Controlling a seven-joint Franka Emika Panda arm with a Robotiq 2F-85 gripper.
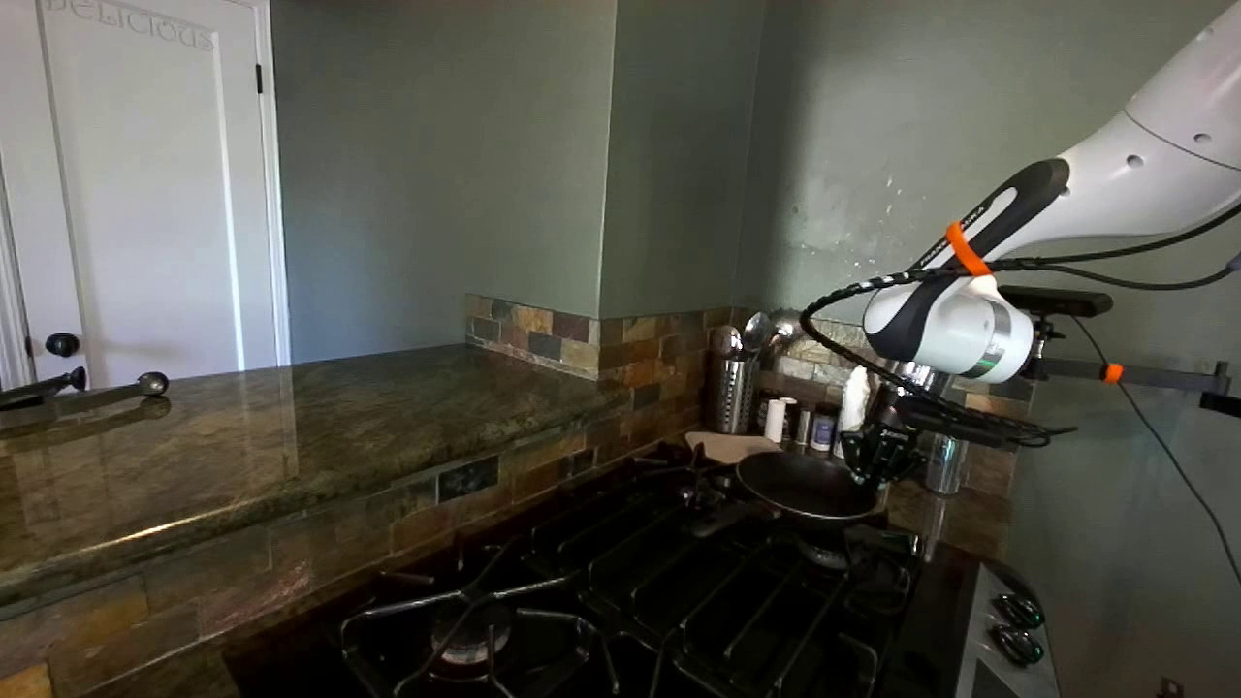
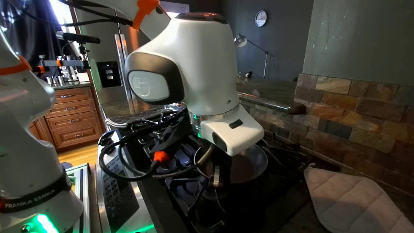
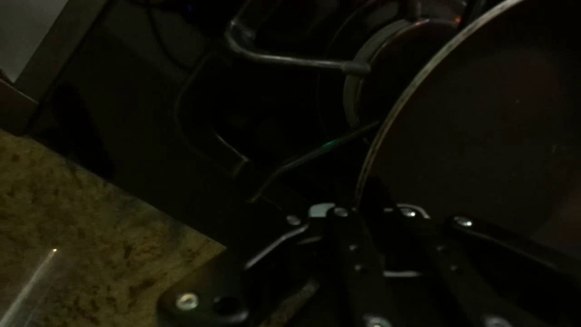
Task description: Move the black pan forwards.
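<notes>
Gripper (image 3: 373, 208) lies closest to the lens in the wrist view, bottom of the frame, right of centre. Jaws drawn nearly together, rim of the black pan (image 3: 476, 150) caught between them; tips in deep shadow. Pan fills the right side, partly covering a burner (image 3: 408, 59) at upper right.

In an exterior view I see the pan right of centre, over the stove grates (image 1: 720, 589), handle (image 1: 727, 519) toward lower left; cannot tell whether it touches them. Steel canister (image 1: 734, 396) of utensils stands above it.

In an exterior view the white arm (image 2: 210, 64), upper centre, partly hides the pan; pale quilted pad (image 2: 352, 197) at lower right.
</notes>
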